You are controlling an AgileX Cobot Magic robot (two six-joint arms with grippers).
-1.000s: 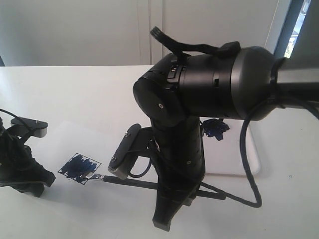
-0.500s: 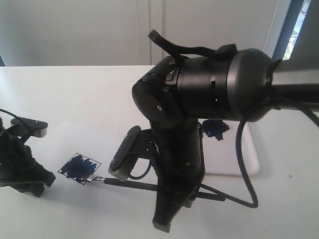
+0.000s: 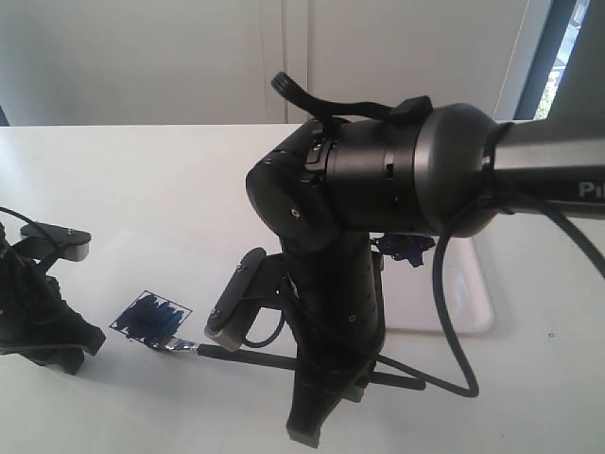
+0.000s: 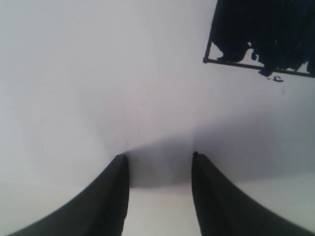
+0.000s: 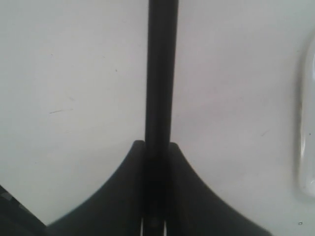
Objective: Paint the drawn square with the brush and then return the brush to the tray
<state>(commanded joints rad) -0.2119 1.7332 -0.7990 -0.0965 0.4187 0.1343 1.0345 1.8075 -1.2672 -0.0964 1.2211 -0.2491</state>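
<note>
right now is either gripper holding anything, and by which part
The right gripper clamps the brush on its black handle; the left gripper holds nothing.

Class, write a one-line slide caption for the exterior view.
Right gripper holds the brush, its tip at a corner of the blue-smeared square, with the tray farther right.

A long thin black-handled brush (image 3: 255, 355) stretches across the white table (image 3: 142, 189), its silver-ferruled tip at the near corner of 1 small tilted black-outlined square (image 3: 149, 320) smeared dark blue. The bulky black right arm (image 3: 359, 189) crosses its handle. Behind the arm, a white translucent plastic tray (image 3: 444, 303) carries a dark blue paint blob (image 3: 402, 248).
</note>
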